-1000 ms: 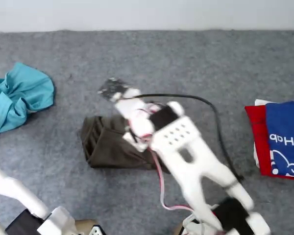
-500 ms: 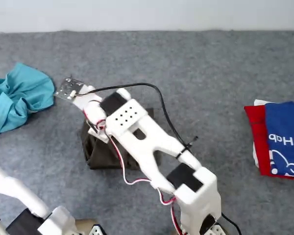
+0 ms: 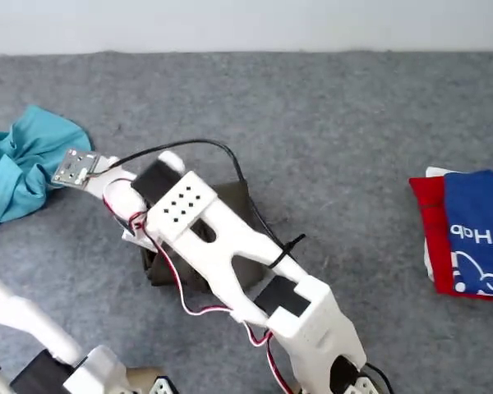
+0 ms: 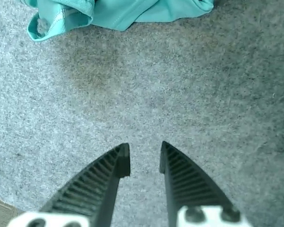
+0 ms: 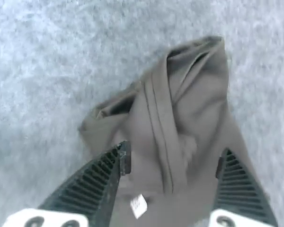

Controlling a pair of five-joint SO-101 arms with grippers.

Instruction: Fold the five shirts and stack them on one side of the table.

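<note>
A crumpled dark brown shirt (image 5: pixel 189 104) lies on the grey carpeted table, and my right gripper (image 5: pixel 173 163) hovers open right over it, one finger on each side of its folds. From above, the right arm (image 3: pixel 222 246) stretches across the brown shirt (image 3: pixel 232 195) and covers most of it. A teal shirt (image 3: pixel 25 168) lies bunched at the far left. My left gripper (image 4: pixel 144 161) hangs slightly open over bare carpet, with the teal shirt (image 4: pixel 118 12) some way beyond its tips. Folded red and blue shirts (image 3: pixel 464 234) are stacked at the right edge.
The left arm (image 3: pixel 20 320) rests at the lower left corner. A black cable (image 3: pixel 230 164) loops off the right arm above the brown shirt. Bare grey carpet (image 3: pixel 345 123) spans the back and the stretch between the brown shirt and the stack.
The right arm has swung left across the brown shirt, its wrist going from the table's middle toward the teal shirt. The brown shirt's right part has been drawn left; the other shirts and the left arm have stayed put.
</note>
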